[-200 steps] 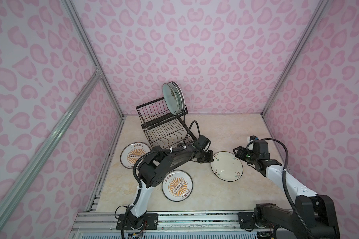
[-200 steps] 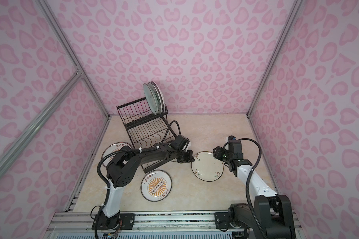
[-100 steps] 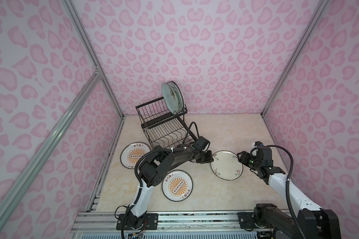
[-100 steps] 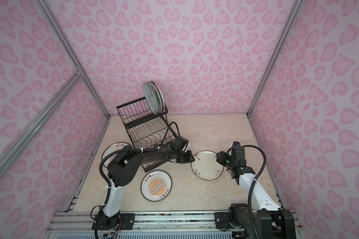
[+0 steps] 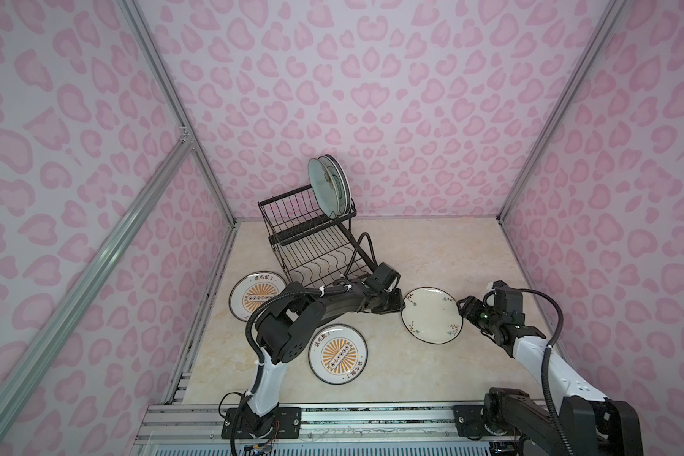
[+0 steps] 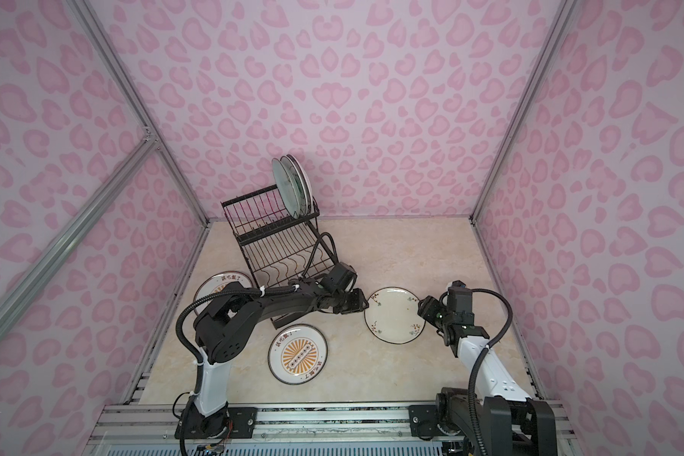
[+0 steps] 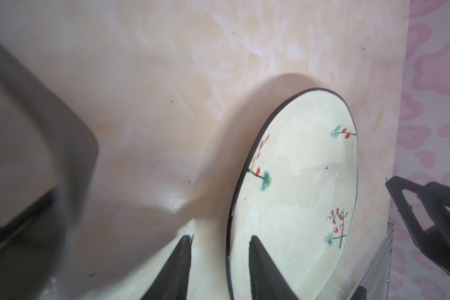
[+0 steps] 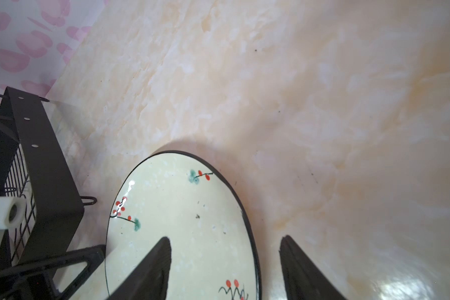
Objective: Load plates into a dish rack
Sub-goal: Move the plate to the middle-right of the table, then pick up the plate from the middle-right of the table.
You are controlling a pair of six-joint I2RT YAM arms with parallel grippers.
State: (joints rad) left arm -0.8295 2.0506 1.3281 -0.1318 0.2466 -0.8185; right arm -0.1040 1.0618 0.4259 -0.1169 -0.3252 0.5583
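Plates inspected: the cream floral-sprig plate [image 5: 431,314] lies face up on the counter [image 5: 431,252], with an end effector at either side.

Left end effector [image 7: 218,237]: jaws moderately parted and straddling the rim at the plate's 9 o'clock, one finger over the face and one outside it. No clamping is evident.

Right end effector [image 8: 225,237]: jaws wider, straddling the rim at 3 o'clock, likewise not clamped.

Judgement: the opposed placement suits passing the plate from one side to the other, or steadying it so the rim can be taken.

Arm pose: the left arm reaches low and near level across the front of the dish rack [image 5: 312,237]. The right arm rises from its base, wrist angled down.

Surroundings: the rack stands at 10 o'clock from the plate, with loaded plates [image 5: 326,189] upright in its raised tier. Two sunburst plates [image 5: 258,295] [image 5: 337,353] lie flat at 9 and 8 o'clock, not yet loaded.
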